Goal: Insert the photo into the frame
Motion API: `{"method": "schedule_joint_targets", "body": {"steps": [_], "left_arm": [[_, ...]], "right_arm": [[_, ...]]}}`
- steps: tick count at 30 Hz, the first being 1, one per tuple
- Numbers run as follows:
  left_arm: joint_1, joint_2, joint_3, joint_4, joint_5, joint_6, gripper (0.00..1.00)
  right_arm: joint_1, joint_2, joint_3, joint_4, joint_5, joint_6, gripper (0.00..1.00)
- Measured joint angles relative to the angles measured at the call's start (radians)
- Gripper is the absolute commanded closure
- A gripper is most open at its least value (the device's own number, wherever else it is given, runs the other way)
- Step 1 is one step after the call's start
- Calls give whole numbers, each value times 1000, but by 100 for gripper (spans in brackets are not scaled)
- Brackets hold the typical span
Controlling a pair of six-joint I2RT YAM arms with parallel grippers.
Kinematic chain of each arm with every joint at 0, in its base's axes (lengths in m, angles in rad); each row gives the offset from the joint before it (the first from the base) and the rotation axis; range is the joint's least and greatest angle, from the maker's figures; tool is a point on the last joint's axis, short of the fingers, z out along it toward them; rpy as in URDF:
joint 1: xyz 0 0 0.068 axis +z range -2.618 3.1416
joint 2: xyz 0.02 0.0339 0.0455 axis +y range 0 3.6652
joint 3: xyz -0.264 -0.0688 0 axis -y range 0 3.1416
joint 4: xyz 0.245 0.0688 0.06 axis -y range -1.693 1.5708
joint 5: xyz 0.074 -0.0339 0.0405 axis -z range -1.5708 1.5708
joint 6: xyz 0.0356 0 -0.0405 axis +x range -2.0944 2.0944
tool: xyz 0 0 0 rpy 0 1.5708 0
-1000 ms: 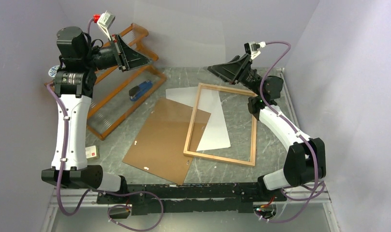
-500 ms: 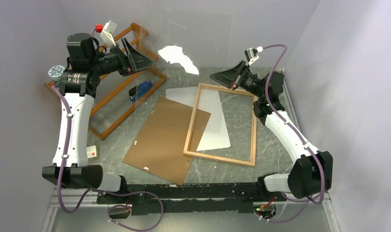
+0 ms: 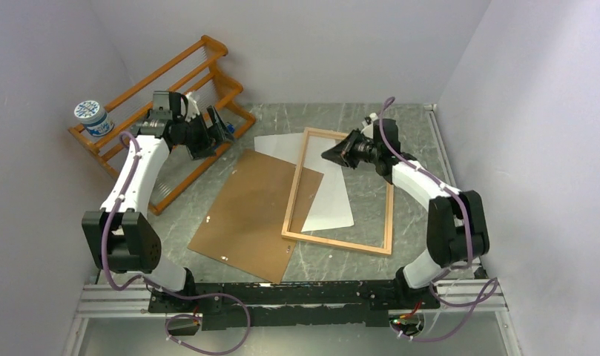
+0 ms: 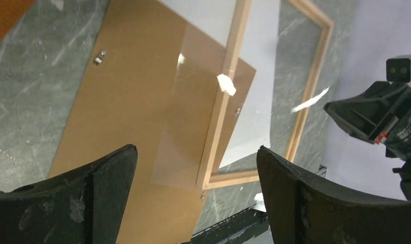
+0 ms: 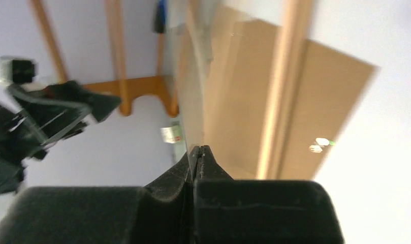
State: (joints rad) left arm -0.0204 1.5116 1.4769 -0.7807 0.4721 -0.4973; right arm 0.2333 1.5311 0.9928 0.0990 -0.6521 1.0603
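Note:
The photo (image 3: 328, 194) lies white side up on the table, partly under the frame (image 3: 337, 242). The light-wood frame's left side rests on a corner of the brown backing board (image 3: 241, 215). My right gripper (image 3: 328, 154) hovers low over the frame's top-left corner, shut on the edge of a clear pane (image 5: 197, 101) that runs up from the jaws (image 5: 199, 148). Faint glare marks the pane (image 4: 190, 117) over the board in the left wrist view. Beside the rack, my left gripper (image 3: 213, 133) is wide open and empty (image 4: 197, 149).
An orange-brown slatted rack (image 3: 170, 74) stands at the back left with a white and blue tub (image 3: 91, 117) on its end. A blue object (image 3: 226, 130) sits by the left gripper. Grey walls close in on three sides.
Both arms came down from high up. The left gripper opened and let go of the clear pane. The right gripper shut on the pane.

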Motion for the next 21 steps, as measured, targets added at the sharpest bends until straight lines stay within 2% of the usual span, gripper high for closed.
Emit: {"method": "schedule_joint_targets", "body": {"steps": [5, 8, 21], "left_arm": [[-7, 17, -68, 32, 15, 6, 10], [-26, 23, -86, 77, 36, 5, 10], [-192, 263, -108, 222, 77, -42, 12]], "right_arm": [[-52, 105, 6, -167, 42, -154, 100], [-74, 115, 2, -244, 76, -227, 100], [-174, 116, -8, -362, 146, -457, 100]]}}
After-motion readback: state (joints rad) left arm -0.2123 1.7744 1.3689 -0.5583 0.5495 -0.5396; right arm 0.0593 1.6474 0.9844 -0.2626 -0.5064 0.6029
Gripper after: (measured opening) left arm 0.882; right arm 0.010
